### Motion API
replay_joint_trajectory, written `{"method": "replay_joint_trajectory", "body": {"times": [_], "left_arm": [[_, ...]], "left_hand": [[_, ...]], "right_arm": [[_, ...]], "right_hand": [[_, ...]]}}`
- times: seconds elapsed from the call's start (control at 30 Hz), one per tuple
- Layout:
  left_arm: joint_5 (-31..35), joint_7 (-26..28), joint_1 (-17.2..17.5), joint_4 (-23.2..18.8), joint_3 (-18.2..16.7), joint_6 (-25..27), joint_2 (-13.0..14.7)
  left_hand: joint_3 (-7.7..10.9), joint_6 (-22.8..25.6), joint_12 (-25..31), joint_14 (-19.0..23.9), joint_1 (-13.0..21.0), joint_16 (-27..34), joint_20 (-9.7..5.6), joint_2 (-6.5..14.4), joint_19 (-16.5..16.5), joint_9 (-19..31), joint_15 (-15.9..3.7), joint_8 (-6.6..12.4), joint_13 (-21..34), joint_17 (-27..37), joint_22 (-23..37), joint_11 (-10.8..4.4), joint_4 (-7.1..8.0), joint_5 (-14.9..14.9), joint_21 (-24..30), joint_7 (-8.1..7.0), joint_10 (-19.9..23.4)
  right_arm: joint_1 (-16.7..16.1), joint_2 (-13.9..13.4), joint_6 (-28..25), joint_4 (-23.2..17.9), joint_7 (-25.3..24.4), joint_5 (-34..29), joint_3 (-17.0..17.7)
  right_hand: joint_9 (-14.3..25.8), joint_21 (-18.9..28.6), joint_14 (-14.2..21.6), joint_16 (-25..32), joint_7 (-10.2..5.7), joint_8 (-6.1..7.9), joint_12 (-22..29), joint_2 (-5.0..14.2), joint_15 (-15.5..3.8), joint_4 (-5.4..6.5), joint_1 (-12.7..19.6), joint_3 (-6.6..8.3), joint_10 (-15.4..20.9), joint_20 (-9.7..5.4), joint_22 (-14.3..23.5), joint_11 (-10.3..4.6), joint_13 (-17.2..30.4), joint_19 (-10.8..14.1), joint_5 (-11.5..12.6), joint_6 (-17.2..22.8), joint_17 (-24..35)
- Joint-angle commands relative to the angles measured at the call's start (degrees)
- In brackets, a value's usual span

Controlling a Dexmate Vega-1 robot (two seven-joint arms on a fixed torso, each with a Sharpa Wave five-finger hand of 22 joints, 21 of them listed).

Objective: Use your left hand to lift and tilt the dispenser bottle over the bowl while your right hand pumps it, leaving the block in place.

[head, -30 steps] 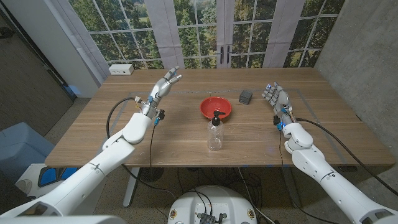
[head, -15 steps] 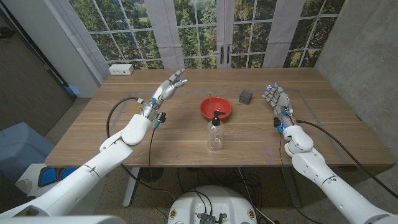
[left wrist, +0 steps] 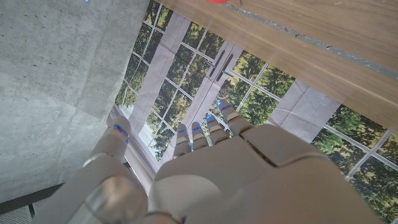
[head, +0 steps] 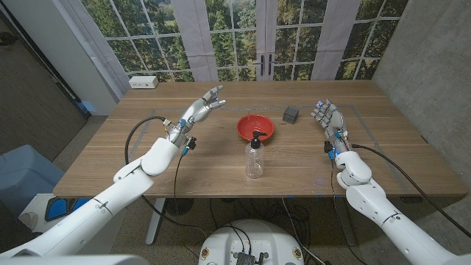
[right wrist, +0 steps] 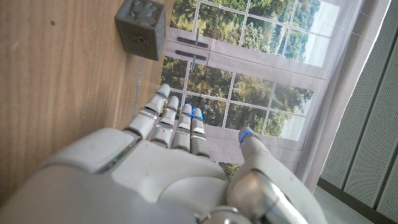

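- Across the wooden table [head: 221,165], everything sits around the red bowl [head: 255,127], which lies near the middle, mouth up; nothing can be seen inside it.
- Left of the bowl, the left hand [head: 201,106] is raised above the wood, fingers apart and reaching toward the windows, holding nothing.
- Right of the bowl, past the block, the right hand [head: 327,115] has its fingers extended and slightly spread, gripping nothing.
- Just in front of the bowl, on the robot's side, the dispenser bottle [head: 255,157] stands upright: clear body, long axis vertical, black pump on top. Neither hand touches it.
- Beside the bowl's far right rim, a little apart, the dark grey block [head: 291,113] rests on the table.
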Motion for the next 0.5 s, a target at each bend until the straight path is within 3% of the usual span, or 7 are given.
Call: {"method": "replay_joint_trajectory", "body": {"times": [0.03,0.5], "left_arm": [[0.7,-1.3,2.2,-2.3,-0.7,-0.1,1.6],[0.9,-2.8,3.5,-3.6,-0.9,-0.4,2.7]], "left_hand": [[-0.01,-0.3,-0.1,-0.1,0.3,-0.1,-0.25,-0.7,0.2,0.2,-0.29,0.03,0.2,0.2,0.1,-0.35,-0.56,-0.1,-0.1,-0.27,-0.5],[-0.17,-0.8,-0.3,0.1,0.6,0.0,-0.18,-1.2,0.5,0.2,-0.44,0.05,0.2,0.2,0.2,-0.49,-1.27,-0.1,-0.1,-0.21,-1.0]], "right_arm": [[-1.4,-0.1,0.9,-1.4,-0.9,-1.0,0.2],[-3.2,0.1,1.9,-2.3,-1.8,-1.6,0.6]], "right_hand": [[0.1,0.3,0.1,0.2,-0.09,0.1,0.4,0.18,0.21,-0.35,0.1,-0.09,0.6,0.05,0.1,0.09,0.1,0.3,-0.1,0.6,0.3],[0.1,0.3,0.2,0.3,0.11,0.09,0.4,0.23,0.16,-0.55,-0.1,-0.25,0.8,0.04,0.1,0.25,0.2,0.5,-0.1,0.8,0.5]]}}
